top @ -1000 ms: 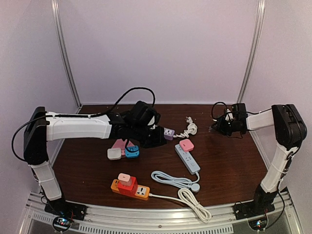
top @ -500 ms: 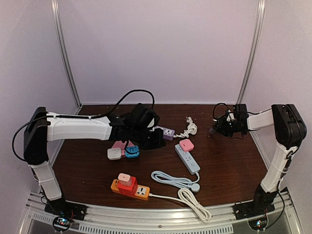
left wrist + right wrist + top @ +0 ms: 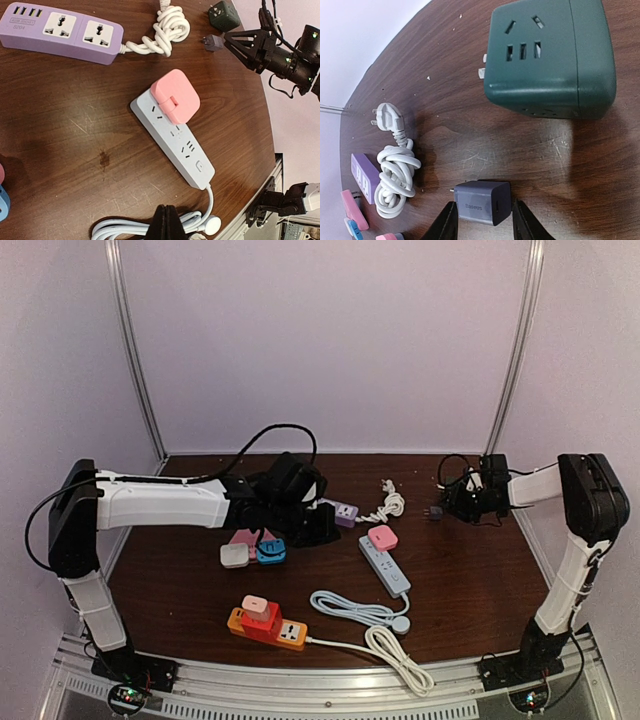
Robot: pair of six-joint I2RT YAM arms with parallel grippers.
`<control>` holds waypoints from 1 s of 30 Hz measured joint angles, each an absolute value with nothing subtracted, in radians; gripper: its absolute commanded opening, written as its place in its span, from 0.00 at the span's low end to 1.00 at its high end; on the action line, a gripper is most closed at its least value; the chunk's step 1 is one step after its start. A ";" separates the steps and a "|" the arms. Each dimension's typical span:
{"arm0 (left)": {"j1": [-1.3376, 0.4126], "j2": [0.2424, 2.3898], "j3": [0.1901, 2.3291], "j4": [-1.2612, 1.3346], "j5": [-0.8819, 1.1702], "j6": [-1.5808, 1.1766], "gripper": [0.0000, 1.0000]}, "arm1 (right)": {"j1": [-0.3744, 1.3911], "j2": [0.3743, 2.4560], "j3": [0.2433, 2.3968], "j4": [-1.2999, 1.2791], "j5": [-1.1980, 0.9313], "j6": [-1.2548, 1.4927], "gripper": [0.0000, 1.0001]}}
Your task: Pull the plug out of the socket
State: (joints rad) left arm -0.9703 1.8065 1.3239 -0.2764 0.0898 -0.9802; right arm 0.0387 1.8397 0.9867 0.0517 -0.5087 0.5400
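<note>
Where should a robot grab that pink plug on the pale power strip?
Likely the pink plug by its two flat opposite sides, from straight above: it stands proud of the pale power strip lying flat, so jaws can straddle it and pull up.

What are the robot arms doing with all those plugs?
They are pulling plugs out of sockets. The right gripper has its fingers open on either side of a small grey charger, which lies on the table, apart from the green cube socket. The left gripper is shut and empty, hovering near the white power strip, where a pink plug is plugged in.
</note>
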 measured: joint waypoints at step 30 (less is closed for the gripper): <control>-0.970 1.861 1.322 -0.181 0.113 -1.002 0.00 | 0.332 1.700 0.857 0.033 -0.708 0.507 0.63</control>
State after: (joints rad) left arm -0.9703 1.8610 1.3220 -0.1806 0.1131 -1.0023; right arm 0.3321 1.7000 0.8574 0.0330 -0.7078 0.5072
